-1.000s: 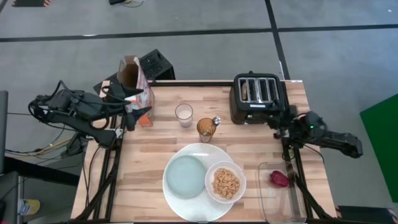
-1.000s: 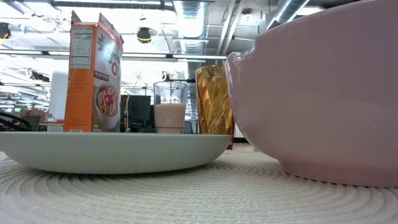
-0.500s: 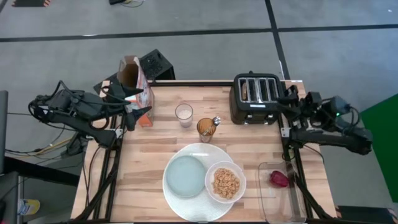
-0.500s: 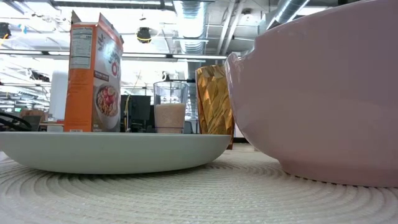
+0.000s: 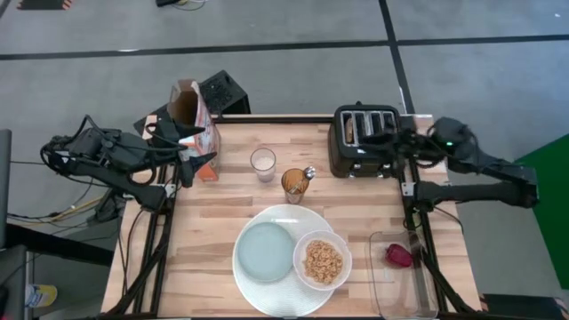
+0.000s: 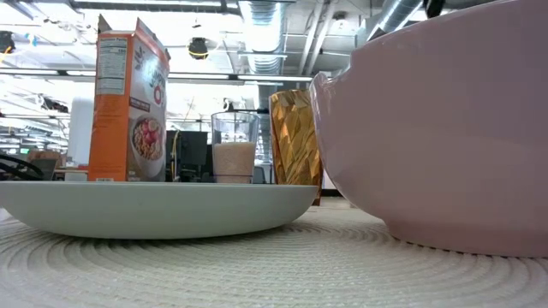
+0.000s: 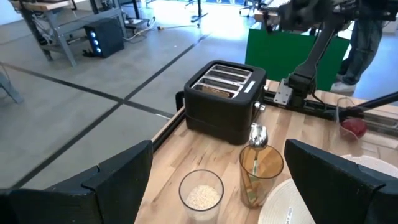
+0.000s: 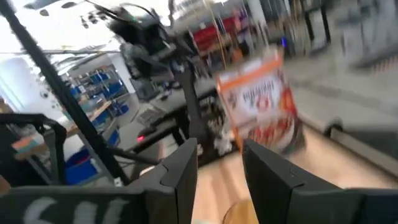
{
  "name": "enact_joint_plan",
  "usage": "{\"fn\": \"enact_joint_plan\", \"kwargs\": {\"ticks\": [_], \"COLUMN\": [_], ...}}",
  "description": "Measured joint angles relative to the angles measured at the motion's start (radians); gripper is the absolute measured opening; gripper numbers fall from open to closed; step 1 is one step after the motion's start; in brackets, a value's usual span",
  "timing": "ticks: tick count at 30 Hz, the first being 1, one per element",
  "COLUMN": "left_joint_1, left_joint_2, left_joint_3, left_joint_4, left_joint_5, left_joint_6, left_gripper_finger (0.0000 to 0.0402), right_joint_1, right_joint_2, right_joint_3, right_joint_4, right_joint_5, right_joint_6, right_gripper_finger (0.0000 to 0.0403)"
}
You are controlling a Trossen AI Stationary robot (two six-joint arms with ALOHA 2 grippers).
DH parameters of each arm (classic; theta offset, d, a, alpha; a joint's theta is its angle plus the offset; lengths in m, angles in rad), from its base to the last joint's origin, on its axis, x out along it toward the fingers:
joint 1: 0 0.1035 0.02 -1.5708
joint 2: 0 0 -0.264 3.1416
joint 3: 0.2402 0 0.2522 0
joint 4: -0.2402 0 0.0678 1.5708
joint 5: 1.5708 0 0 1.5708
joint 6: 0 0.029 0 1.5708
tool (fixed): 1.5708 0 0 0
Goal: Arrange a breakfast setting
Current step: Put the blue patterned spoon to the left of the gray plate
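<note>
A large round white plate [image 5: 284, 222] lies at the table's near middle. On it rest a smaller grey-blue plate [image 5: 266, 252] and a white bowl [image 5: 323, 262] of tan cereal. A brown toast slice [image 7: 214, 90] stands in the black toaster [image 5: 367, 140]. A metal spoon [image 7: 258, 135] stands in an amber glass [image 5: 296, 185]. Dark red fruit [image 5: 399, 255] lies in a clear tray. My left gripper [image 5: 189, 153] hangs open beside the cereal box [image 5: 194, 116]. My right gripper [image 5: 403, 142] hovers level above the toaster's right part, open by a narrow gap with nothing in it.
A glass [image 5: 263, 163] with a pale filling stands between the cereal box and the amber glass. The clear tray [image 5: 400, 276] sits at the near right corner. Bare wood lies along the table's left half and in front of the toaster.
My right gripper has risen from already well above the table and gone toward the far edge. It now is above the toaster. It has tipped up from a slant to level, and its gap is unchanged.
</note>
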Motion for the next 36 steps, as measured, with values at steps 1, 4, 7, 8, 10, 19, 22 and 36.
{"fn": "enact_joint_plan", "kwargs": {"ticks": [1, 4, 7, 8, 10, 19, 22, 36], "left_joint_1": [0.0, 0.0, 0.0, 0.0, 0.0, 0.0, 0.0, 0.0], "left_joint_2": [0.0, 0.0, 0.0, 0.0, 0.0, 0.0, 0.0, 0.0], "left_joint_3": [0.0, 0.0, 0.0, 0.0, 0.0, 0.0, 0.0, 0.0], "left_joint_4": [0.0, -0.001, -0.001, -0.001, -0.001, -0.002, -0.007, -0.014], "left_joint_5": [0.0, 0.0, 0.0, 0.0, 0.0, 0.0, 0.0, 0.0], "left_joint_6": [0.0, 0.0, 0.0, 0.0, 0.0, 0.0, 0.002, 0.01], "left_gripper_finger": [0.035, 0.035, 0.035, 0.035, 0.035, 0.035, 0.035, 0.035], "right_joint_1": [0.0, 0.008, 0.021, 0.026, 0.042, 0.111, 0.132, 0.172], "right_joint_2": [0.019, 0.081, 0.145, 0.166, 0.212, 0.405, 0.444, 0.501], "right_joint_3": [-0.007, -0.021, -0.024, -0.023, -0.022, -0.022, -0.022, -0.021], "right_joint_4": [0.001, -0.009, -0.038, -0.034, -0.036, -0.02, 0.018, -0.036], "right_joint_5": [0.0, 0.002, 0.006, 0.006, 0.011, 0.079, 0.085, 0.223], "right_joint_6": [0.04, 0.143, 0.225, 0.247, 0.289, 0.446, 0.464, 0.471], "right_gripper_finger": [0.015, 0.015, 0.015, 0.015, 0.015, 0.015, 0.015, 0.015]}}
